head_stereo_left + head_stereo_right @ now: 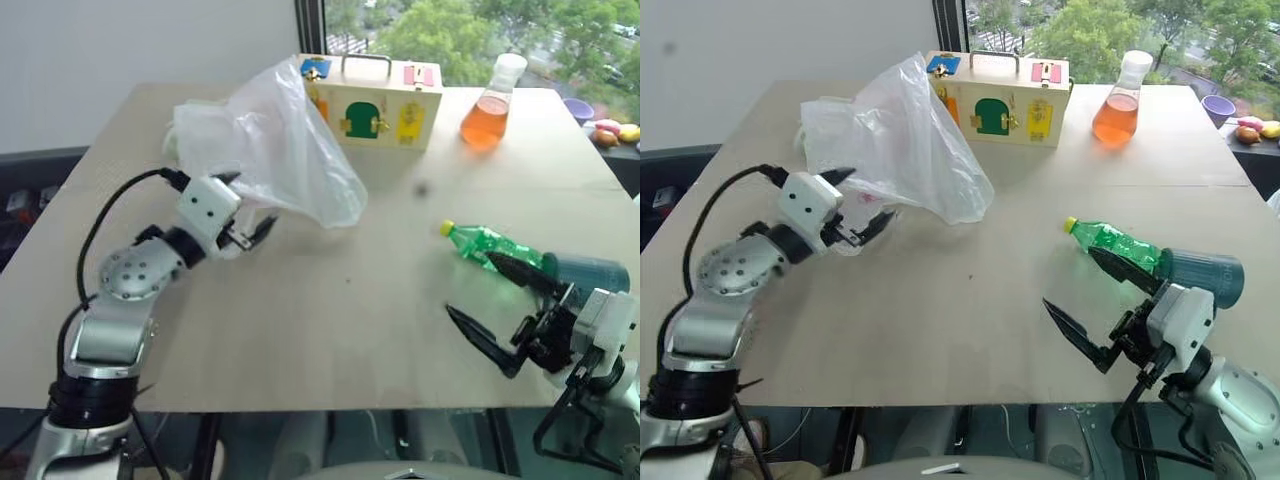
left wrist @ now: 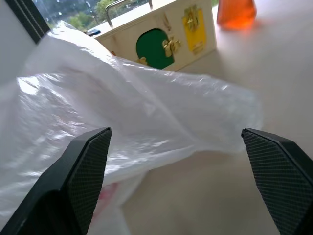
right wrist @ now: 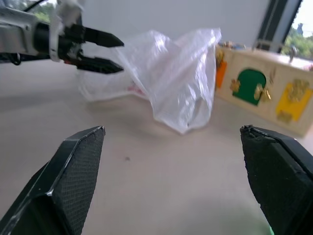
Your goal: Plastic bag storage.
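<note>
You're at the very start: the plastic bag (image 1: 275, 145) sits loose and puffed up on the table (image 1: 330, 310), toward the far left, its far side against or just in front of the wooden box (image 1: 385, 100). It is uncollapsed, unfolded and not gripped by anything. Your left gripper (image 1: 243, 216) has its fingers spread apart, level, with the tips at the bag's near lower edge; from the left wrist view the film fills the space ahead between the two pads (image 2: 85, 166), but you can't tell whether they touch it yet. Your right gripper (image 1: 500, 310) is also spread wide, holding nothing, hovering low over the near right of the table, well apart from the bag and just beside the green bottle (image 1: 490, 247), which lies on its side. An orange flask (image 1: 488, 110) stands at the far right, clear of the work. Judged from this, nothing of the storage is done: you still have to catch the bag, flatten or gather it, and put it away.
</note>
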### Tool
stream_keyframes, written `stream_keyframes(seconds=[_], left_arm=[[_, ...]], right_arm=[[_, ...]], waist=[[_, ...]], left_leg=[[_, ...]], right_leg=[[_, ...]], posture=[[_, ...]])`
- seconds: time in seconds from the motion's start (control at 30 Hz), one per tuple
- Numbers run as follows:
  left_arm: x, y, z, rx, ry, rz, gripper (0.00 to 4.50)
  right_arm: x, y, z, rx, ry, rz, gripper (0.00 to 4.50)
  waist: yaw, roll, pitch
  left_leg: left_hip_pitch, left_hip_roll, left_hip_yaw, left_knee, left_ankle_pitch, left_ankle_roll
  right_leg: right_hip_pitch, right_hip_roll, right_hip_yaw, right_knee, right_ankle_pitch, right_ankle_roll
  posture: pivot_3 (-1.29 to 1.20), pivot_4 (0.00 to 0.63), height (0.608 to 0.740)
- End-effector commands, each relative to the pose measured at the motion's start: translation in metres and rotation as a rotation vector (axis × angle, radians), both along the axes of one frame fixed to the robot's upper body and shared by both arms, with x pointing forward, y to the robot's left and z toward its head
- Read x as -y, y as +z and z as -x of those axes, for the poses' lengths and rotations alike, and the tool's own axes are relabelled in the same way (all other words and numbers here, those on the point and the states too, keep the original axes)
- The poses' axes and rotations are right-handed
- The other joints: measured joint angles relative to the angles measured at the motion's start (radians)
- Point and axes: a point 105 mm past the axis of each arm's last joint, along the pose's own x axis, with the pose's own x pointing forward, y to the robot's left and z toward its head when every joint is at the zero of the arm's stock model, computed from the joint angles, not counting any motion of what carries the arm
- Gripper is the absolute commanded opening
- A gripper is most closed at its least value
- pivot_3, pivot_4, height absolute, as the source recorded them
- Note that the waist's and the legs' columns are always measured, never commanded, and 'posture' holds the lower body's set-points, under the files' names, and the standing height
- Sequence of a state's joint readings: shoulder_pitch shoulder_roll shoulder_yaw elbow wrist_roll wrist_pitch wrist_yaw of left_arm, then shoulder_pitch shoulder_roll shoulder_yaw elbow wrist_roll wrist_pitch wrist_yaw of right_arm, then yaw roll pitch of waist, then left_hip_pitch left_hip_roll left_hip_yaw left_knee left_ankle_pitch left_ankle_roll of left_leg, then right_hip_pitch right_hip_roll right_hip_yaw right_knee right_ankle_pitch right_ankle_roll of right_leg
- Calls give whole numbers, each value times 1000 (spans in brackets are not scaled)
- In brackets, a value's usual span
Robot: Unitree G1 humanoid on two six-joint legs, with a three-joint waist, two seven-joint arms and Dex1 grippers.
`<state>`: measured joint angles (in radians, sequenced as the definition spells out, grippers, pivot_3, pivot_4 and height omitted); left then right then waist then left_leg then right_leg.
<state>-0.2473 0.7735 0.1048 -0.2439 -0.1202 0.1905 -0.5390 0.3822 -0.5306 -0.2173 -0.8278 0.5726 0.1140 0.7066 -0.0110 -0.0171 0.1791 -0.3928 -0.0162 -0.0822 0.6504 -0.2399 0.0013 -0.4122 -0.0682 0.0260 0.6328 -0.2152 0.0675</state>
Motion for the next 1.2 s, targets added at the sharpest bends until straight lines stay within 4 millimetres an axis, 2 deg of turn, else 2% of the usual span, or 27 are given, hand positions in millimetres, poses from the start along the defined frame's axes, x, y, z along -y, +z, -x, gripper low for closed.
stream_keyframes(seconds=[0.03, 0.17, 0.33, 0.43, 0.5, 0.57, 0.67, 0.77, 0.87, 1.07, 1.2], left_arm=[[-15, 8, -6, 114, 28, -183, 4438], [-22, 1, -15, 143, 25, -352, 4438], [-31, 2, -44, 193, 56, -529, 4438], [-29, 7, -52, 198, 27, -543, 3694], [-29, 13, -55, 182, 22, -480, 2724], [-27, 18, -57, 131, 10, -343, 1605], [-15, 30, -56, -11, -65, -37, 211], [-9, 40, -54, -137, -122, 145, 97], [0, 67, -48, -298, -222, 432, 97], [18, 89, -37, -413, -293, 621, 97], [29, 98, -24, -466, -317, 673, 97]], right_arm=[[-7, 8, 4, 38, 31, 22, 4469], [-10, 10, 1, 50, 17, 44, 4469], [-15, 9, -7, 55, -12, 55, 4469], [-14, 9, -13, 53, -44, 64, 4500], [-11, 9, -16, 62, -82, 78, 4500], [-6, 5, -20, 57, -138, 105, 4500], [0, -5, -25, 10, -193, 159, 4500], [5, -8, -34, -9, -261, 241, 4500], [18, -18, -63, -58, -304, 484, 4500], [38, -24, -96, -166, -324, 631, 4500], [64, -46, -119, -356, -337, 764, 4500]], waist=[[1, 0, 0], [3, 0, 0], [6, -1, 0], [3, -1, 0], [1, -1, 0], [-1, -1, 0], [-2, -1, 0], [-3, -1, 0], [-11, -4, 2], [-10, -3, 2], [-11, -4, 3]], left_leg=[[0, 0, 0, 0, 0, 0], [-1, -1, 0, 0, 0, 0], [-1, -2, -2, 0, 0, 0], [-1, -2, -2, 0, 0, 0], [-2, -2, -2, 0, 0, 0], [-2, -3, -2, 0, 0, 0], [-2, -3, -2, 0, 0, 0], [-3, -3, -3, 1, 0, 0], [-2, -4, -2, 5, 0, 0], [-1, -4, -4, 6, 0, 0], [-2, -5, -4, 6, 0, 0]], right_leg=[[0, 0, 0, 0, 0, 0], [0, -1, 0, 0, 2, 1], [0, -1, -2, 0, 3, 4], [0, -1, -2, 0, 3, 4], [0, -1, -2, 0, 4, 1], [0, -2, -2, 0, 5, 1], [-1, -2, -2, 1, 5, 0], [-1, -1, -3, 3, 4, 1], [-1, -1, -2, 6, 3, 3], [-1, -1, -2, 9, 2, 4], [-1, -2, -2, 9, 4, 1]], posture=[[0, 150, 740], [0, 150, 740], [0, 150, 740], [0, 150, 740], [0, 150, 740], [0, 150, 740], [0, 150, 740], [0, 150, 740], [0, 150, 740], [0, 150, 740], [0, 150, 740]])
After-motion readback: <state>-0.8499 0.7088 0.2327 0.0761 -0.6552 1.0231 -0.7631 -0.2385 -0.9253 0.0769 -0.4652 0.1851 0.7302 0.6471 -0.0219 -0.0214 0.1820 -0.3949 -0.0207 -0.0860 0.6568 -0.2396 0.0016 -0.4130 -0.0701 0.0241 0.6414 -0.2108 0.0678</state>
